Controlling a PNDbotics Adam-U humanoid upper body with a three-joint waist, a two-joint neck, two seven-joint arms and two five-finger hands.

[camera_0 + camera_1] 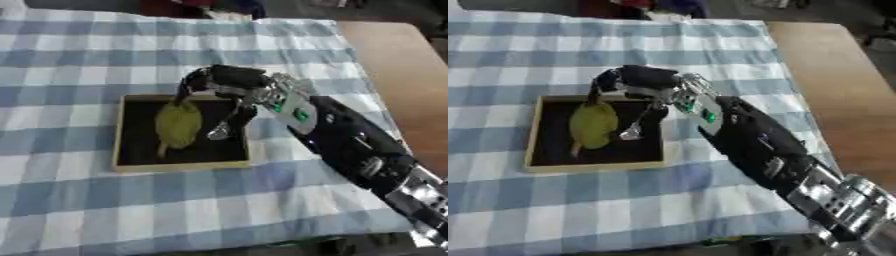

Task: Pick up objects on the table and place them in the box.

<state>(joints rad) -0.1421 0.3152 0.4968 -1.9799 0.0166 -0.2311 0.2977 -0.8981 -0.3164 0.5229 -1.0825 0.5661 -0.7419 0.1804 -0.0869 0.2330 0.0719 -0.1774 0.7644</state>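
Right hand point(229, 82) reaching in from the near right over the box point(131, 165) on the checked cloth point(79, 60), fingers open at the top of the olive-green round object point(178, 125), resting inside the box.

Black arm point(359, 145), silver joints, green lights.

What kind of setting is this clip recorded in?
Probably a staged tabletop test setup rather than a real kitchen: a blue checked tablecloth over a wooden table, a shallow box holding a green object, and the right hand above it.
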